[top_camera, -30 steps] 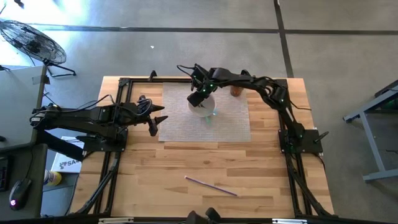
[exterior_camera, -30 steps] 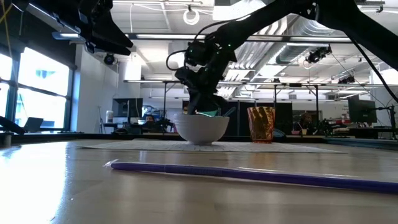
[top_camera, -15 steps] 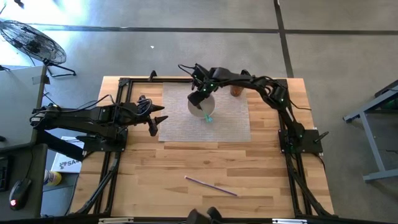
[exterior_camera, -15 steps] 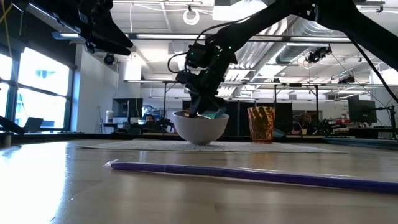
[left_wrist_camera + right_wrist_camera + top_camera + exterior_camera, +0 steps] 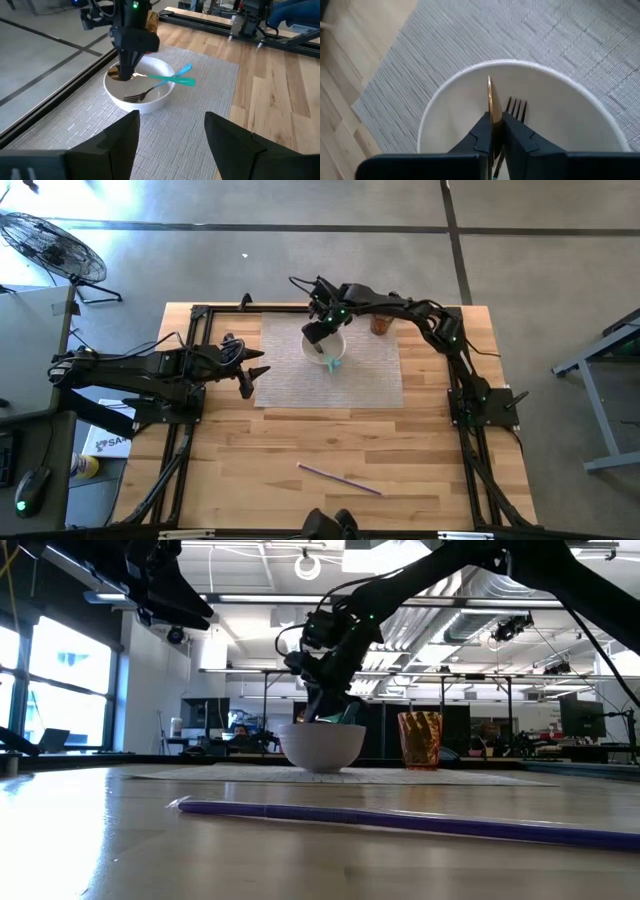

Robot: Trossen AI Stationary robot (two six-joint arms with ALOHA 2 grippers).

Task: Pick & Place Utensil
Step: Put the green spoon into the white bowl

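Note:
A white bowl (image 5: 325, 346) (image 5: 141, 89) (image 5: 520, 120) stands on a grey woven mat (image 5: 372, 375). A silver fork (image 5: 136, 95) lies in the bowl, and its tines (image 5: 516, 108) show in the right wrist view. Two teal handles (image 5: 179, 78) (image 5: 335, 362) (image 5: 350, 714) cross over the bowl's rim. My right gripper (image 5: 318, 333) (image 5: 322, 712) (image 5: 129, 74) reaches down into the bowl, shut on a thin gold utensil (image 5: 490, 100). My left gripper (image 5: 254, 371) (image 5: 172, 145) waits open above the mat's left edge. My right gripper pinches the gold utensil's flat gold part (image 5: 490, 111) between its two fingers, coming from above and pointing down into the bowl. The gold tip (image 5: 489, 82) sticks out past the fingertips. One teal handle seems to run on from it across the rim (image 5: 165, 77).
An amber cup (image 5: 380, 326) (image 5: 420, 740) (image 5: 152, 20) stands on the mat's far right corner beside the bowl. A thin purple stick (image 5: 338, 478) (image 5: 400, 818) lies on the bare wood near the table's near edge. Black rails (image 5: 200, 315) frame the table.
My right gripper has kept its height over the bowl and drifted toward the far edge, staying shut. The teal handle at the bowl's rim has tipped up, so its end now stands higher above the rim than before.

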